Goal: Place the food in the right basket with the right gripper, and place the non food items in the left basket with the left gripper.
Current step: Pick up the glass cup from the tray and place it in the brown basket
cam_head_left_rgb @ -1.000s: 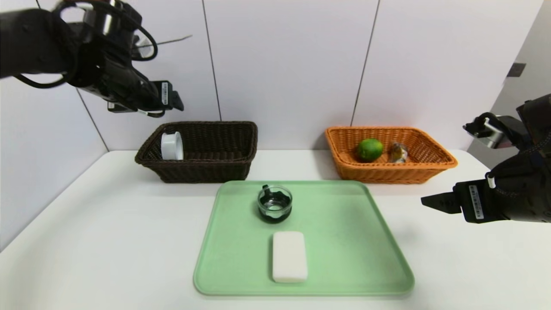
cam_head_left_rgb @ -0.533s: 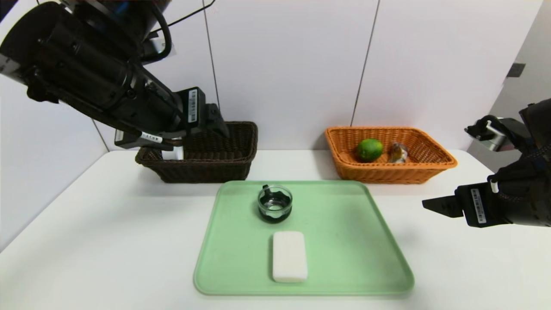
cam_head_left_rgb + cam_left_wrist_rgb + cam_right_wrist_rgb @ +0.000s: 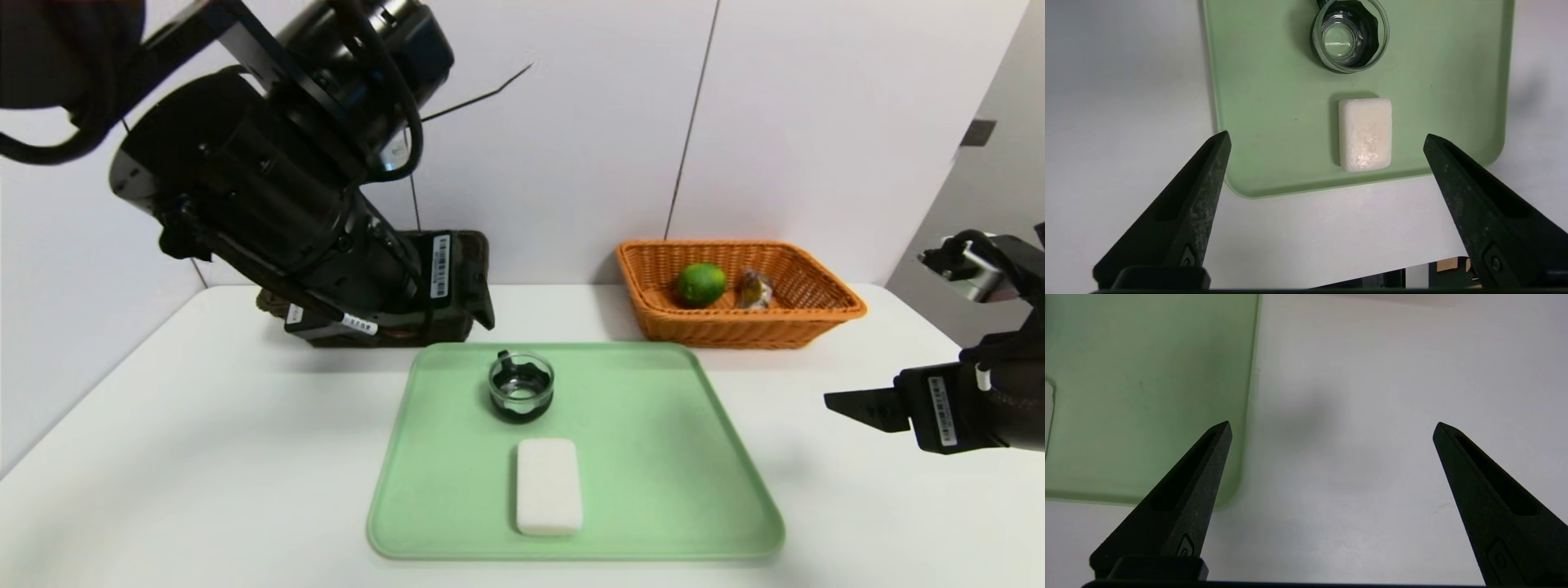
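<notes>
Landmark: the tray (image 3: pixel 669 457), lying at the middle of the table (image 3: pixel 204 457).
Glass cup (image 3: pixel 521 385): standing on the tray, toward its far edge.
Soap bar (image 3: pixel 549 487): lying on the tray, just nearer than the cup.
Left basket (image 3: pixel 469 269): sitting behind the tray's far left corner, mostly hidden by the left arm.
Right basket (image 3: pixel 808 322): sitting behind the tray's far right corner.
Lime (image 3: pixel 701 283): resting in the right basket, left of the sweets (image 3: pixel 756 289).
</notes>
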Robot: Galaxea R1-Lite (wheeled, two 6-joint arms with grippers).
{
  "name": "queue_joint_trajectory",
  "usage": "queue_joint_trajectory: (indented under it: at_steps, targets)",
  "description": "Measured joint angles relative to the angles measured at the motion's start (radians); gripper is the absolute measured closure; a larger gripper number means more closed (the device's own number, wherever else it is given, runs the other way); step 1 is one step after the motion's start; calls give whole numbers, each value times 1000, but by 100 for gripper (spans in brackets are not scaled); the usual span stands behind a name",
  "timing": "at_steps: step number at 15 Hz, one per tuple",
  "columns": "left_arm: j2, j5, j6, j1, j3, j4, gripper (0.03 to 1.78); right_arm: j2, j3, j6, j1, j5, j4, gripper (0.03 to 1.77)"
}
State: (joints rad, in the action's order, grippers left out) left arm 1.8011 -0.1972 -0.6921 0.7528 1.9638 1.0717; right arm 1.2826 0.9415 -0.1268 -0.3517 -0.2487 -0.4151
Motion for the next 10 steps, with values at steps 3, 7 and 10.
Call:
queue_joint_trajectory:
  at_steps: [3, 7, 10]
  targets:
    - [52, -2, 7, 0, 0, -1, 13, -16, -1, 0, -3, 0, 4, 10]
    - [137, -4, 38, -9, 6, -23, 12, -23, -18, -5, -4, 9, 148, 10]
    - [201, -7, 54, -18, 8, -60, 12, -18, -35, -19, -4, 13, 179, 10]
